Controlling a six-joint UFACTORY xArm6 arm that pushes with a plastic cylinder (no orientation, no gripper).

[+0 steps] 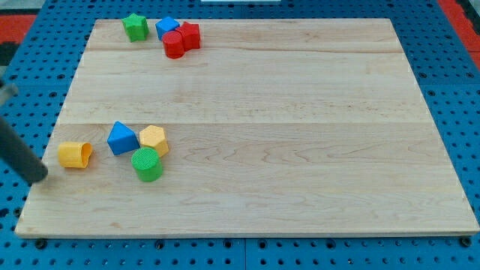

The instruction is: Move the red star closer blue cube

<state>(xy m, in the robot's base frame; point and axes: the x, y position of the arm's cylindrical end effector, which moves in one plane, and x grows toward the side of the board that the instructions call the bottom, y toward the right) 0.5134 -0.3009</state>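
Red star (189,34), ridged, upper left of the frame, touching blue cube (166,28); my tip (41,178) far lower left, touching nothing.

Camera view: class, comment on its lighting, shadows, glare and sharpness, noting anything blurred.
Camera view: lighting is even and soft, with no glare on the wooden board; the green cylinder and yellow block cast only faint shadows; blocks are sharp, while the dark rod looks slightly blurred, my tip at the view's left of the yellow block.
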